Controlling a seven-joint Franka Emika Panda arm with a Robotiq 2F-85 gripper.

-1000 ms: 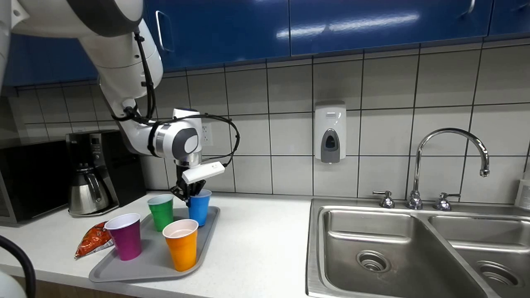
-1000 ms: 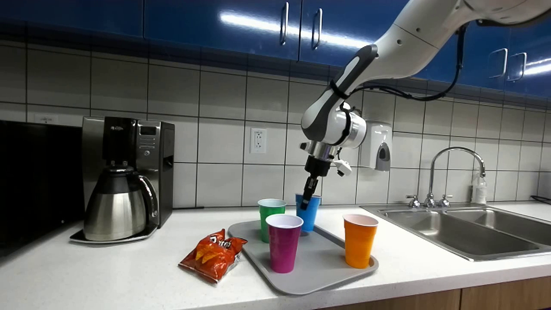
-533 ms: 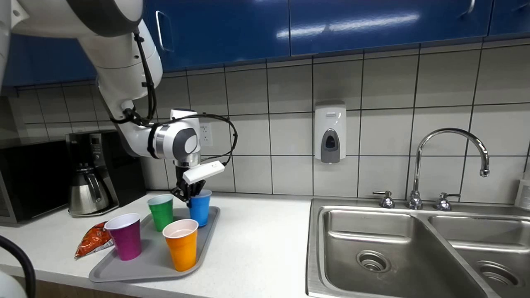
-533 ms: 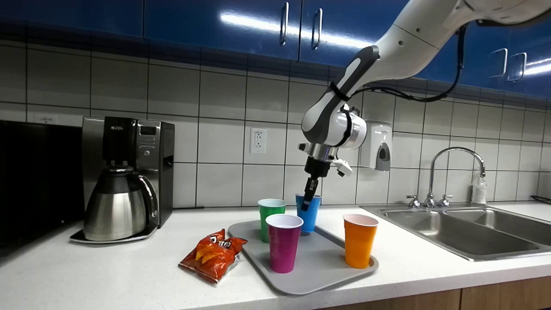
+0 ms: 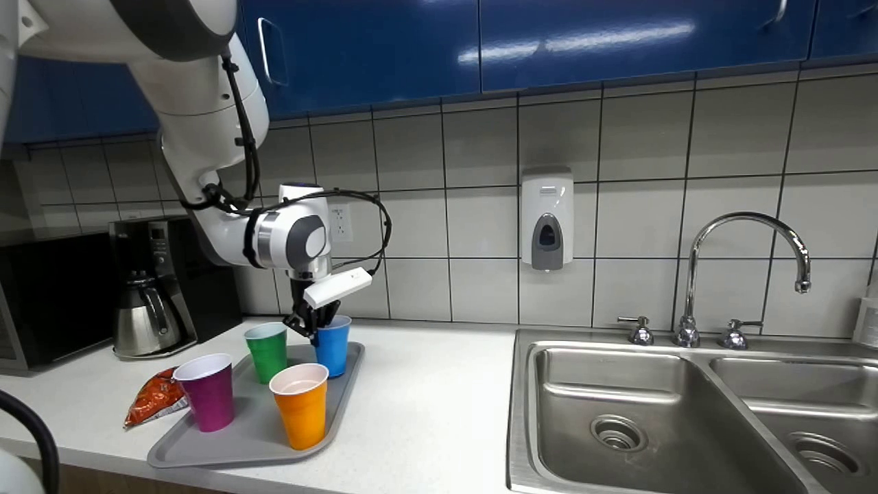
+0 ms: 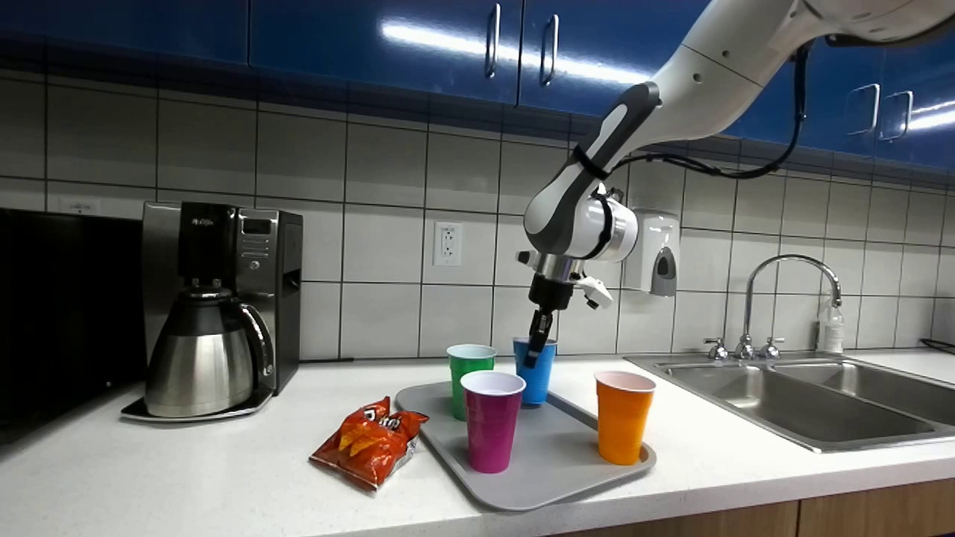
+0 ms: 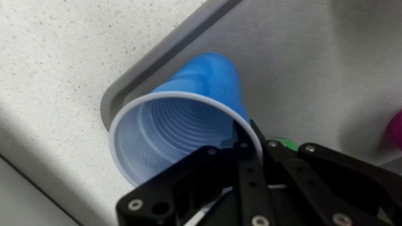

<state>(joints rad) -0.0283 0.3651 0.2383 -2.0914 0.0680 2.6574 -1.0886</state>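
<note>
Gray and round-cornered, the tray [image 7: 165, 47] spreads beneath my gripper [image 7: 246, 128], which is clamped on the wall of the blue cup [image 7: 188, 113], one finger inside its mouth and one outside, at the corner nearest the tiled wall [image 6: 380, 321]. The tray's raised edge runs just beside the cup; past it, white counter [image 5: 425, 412] stretches to the steel rim of the sink [image 5: 523, 412]. A gap separates my cup from the green cup [image 6: 461, 388], while the orange cup [image 6: 623, 421] and purple cup [image 6: 492, 429] stand farther off. All four cups taper downward, and ridged rings line the one I hold. The tray bears a fine pressed grain, the counter dark speckles; a crinkled red chip bag [image 6: 371, 445] lies beside the tray. In the wrist view, my fingers hide most of the green cup, and the view's edge cuts off the purple one. In an exterior view, a black box [image 6: 71, 321] is cut off and hard to read. Whether the blue cup's base touches the tray, I cannot tell.
</note>
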